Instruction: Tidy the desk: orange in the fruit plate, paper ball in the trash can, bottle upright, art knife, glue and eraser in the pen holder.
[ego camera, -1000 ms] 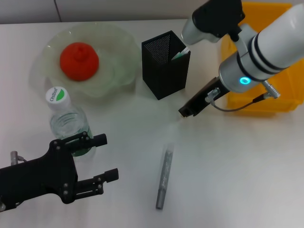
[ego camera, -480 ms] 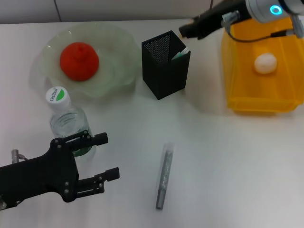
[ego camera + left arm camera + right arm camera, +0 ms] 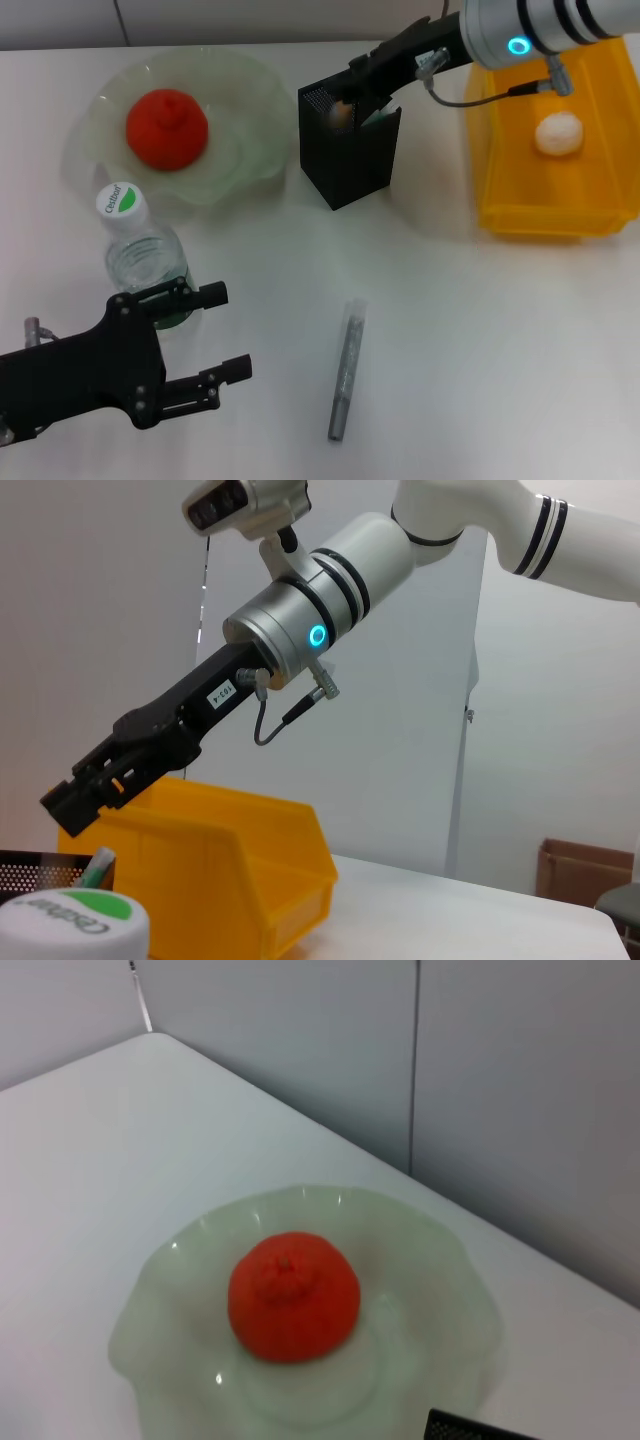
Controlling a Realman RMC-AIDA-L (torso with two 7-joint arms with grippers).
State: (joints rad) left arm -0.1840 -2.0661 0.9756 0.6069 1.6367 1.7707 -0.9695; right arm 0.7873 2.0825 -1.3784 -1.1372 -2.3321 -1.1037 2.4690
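The orange (image 3: 167, 128) (image 3: 293, 1295) lies in the pale green fruit plate (image 3: 245, 80) (image 3: 430, 1260). The bottle (image 3: 140, 255) stands upright, its white cap (image 3: 70, 925) close to my left wrist camera. My left gripper (image 3: 225, 332) is open just right of the bottle. My right gripper (image 3: 358, 85) (image 3: 75, 800) hangs over the black mesh pen holder (image 3: 350, 150). A small tan piece (image 3: 340, 113), probably the eraser, shows at its tip in the holder's mouth. The glue (image 3: 378, 115) stands in the holder. The grey art knife (image 3: 347, 372) lies on the table. The paper ball (image 3: 558, 133) sits in the yellow trash can (image 3: 540, 215).
The yellow trash can (image 3: 230, 870) stands right of the pen holder, under my right forearm. White table stretches between the art knife and the trash can. A grey wall rises behind the plate.
My right gripper rose from low in front of the pen holder, swung behind it, and now sits over its mouth. The tan piece already showed earlier. My left arm stayed put.
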